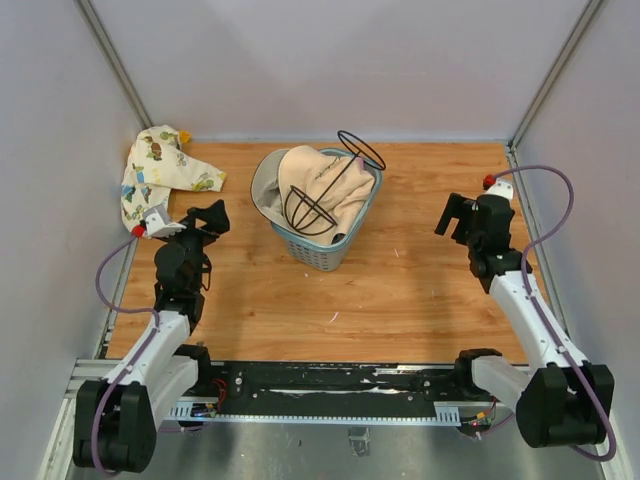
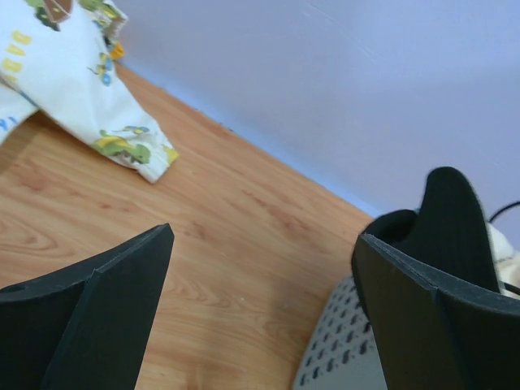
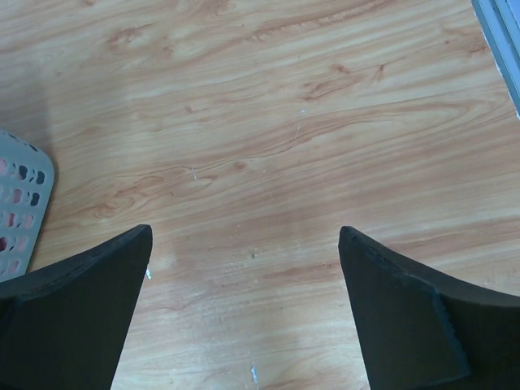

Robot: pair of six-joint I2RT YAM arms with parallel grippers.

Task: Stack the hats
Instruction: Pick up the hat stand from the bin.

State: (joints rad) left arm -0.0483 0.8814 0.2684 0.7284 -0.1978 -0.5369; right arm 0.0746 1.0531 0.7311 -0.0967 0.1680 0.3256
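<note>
Desk (image 1: 400, 290): wooden, with an arm at each side.
Basket (image 1: 322, 255): we see it mid-desk, towards the back.
Hats (image 1: 312, 180): we find them piled inside the basket, beige on top.
Cloth (image 1: 160, 175): back-left corner.
Left fingers (image 2: 97, 309): spread wide, grasping nothing.
Right fingers (image 3: 73, 309): released, above the desk.

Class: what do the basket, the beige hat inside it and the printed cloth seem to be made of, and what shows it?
Basket: probably moulded plastic, matte blue-grey; walls pierced with regular holes.
Beige hat: soft matte fabric; it slumps in folds.
Printed cloth: likely thin fabric, cream with cartoon prints; lies crumpled.
</note>
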